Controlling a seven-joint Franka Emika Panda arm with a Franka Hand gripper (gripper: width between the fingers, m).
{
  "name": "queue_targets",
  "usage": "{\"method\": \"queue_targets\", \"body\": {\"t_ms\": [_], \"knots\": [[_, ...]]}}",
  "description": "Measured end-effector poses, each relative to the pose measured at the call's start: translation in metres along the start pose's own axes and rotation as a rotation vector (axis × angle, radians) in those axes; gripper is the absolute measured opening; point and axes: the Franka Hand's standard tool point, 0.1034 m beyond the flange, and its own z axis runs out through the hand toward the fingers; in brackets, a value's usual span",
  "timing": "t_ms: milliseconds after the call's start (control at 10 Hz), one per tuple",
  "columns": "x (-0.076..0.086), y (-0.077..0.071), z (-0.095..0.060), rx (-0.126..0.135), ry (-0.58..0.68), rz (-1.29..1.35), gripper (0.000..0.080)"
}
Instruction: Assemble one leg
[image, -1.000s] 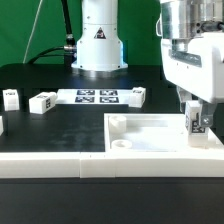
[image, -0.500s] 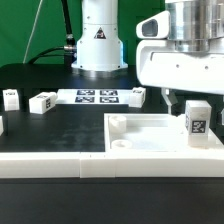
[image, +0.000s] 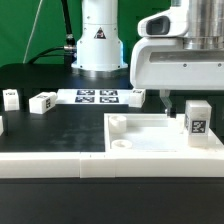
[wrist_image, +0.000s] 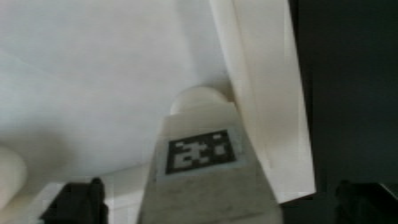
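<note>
White plastic, the leg (image: 196, 119) stands upright in a corner of the tray (image: 150, 152) just below the gripper (wrist_image: 222, 205), whose fingers are spread wide, clear of it.

You are looking at the leg (image: 197, 119) (wrist_image: 210, 165), which is showing as smooth white plastic, its printed tag reading matt black and white. The tray panel (image: 150, 150) beneath it is appearing as the same white plastic, smooth with a soft sheen. The table (image: 60, 130) is presenting a dull, matt black surface. The marker board (image: 100, 97) is looking flat, white and matt. The arm's casing (image: 180, 65) is catching light as glossy white plastic.
</note>
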Motion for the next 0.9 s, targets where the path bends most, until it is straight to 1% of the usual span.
{"method": "queue_targets", "body": {"t_ms": [100, 200, 300, 400, 500, 600, 700, 800, 900], "knots": [[0.0004, -0.0002, -0.0001, -0.007, 0.004, -0.032, 0.0649], [0.0004, 0.0004, 0.0001, -0.006, 0.004, -0.065, 0.0649], [0.0003, 0.0003, 0.0001, -0.006, 0.003, -0.061, 0.0547], [0.0003, 0.0004, 0.0001, -0.006, 0.003, -0.061, 0.0398], [0.0003, 0.0004, 0.0001, -0.006, 0.003, -0.045, 0.0398], [0.0004, 0.0009, 0.0002, -0.006, 0.003, -0.021, 0.0289], [0.0003, 0.0011, 0.0004, -0.005, 0.004, -0.011, 0.0289], [0.0007, 0.0014, 0.0006, 0.004, 0.009, 0.087, 0.0289], [0.0007, 0.0027, 0.0010, 0.016, 0.009, 0.259, 0.0289]]}}
